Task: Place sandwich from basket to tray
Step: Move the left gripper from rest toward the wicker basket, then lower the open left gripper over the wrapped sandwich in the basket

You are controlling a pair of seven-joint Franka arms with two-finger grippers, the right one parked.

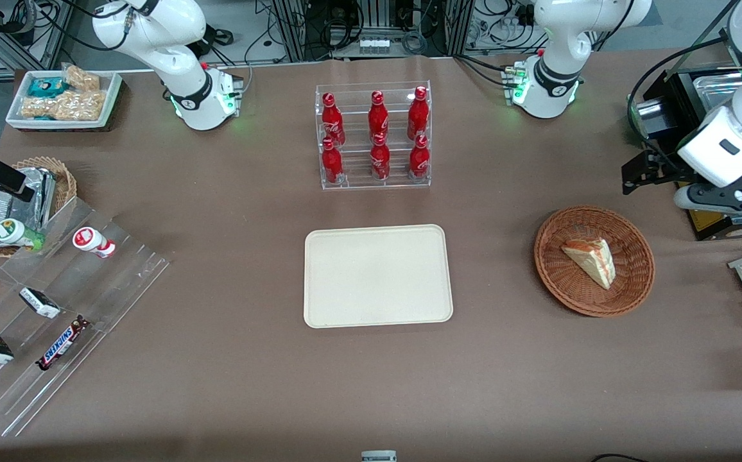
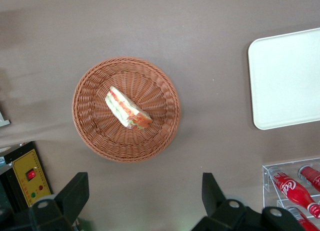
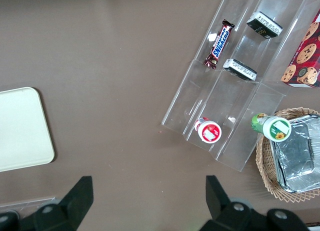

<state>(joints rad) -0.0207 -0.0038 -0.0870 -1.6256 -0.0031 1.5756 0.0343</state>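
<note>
One sandwich (image 1: pixel 590 260) is seen lying on its side in the one reddish-brown basket (image 1: pixel 628 292), slightly toward 2 o'clock of the basket's centre in the front view, filling edge visible from the left wrist view (image 2: pixel 128 108). Nothing has been lifted yet; the whole transfer is judged left to do.

The gripper (image 2: pixel 142 203) hangs above the desk (image 1: pixel 371 385), farther from the front camera than the basket, apart from it. Its jaws are spread wide and hold nothing.

One cream tray (image 1: pixel 377 276), bare, lies at 9 o'clock of the basket, well apart, at mid-desk.

At 12 o'clock of the tray a clear rack (image 1: pixel 374 136) with six red bottles (image 1: pixel 379 115) is noted, in two rows of three.
</note>
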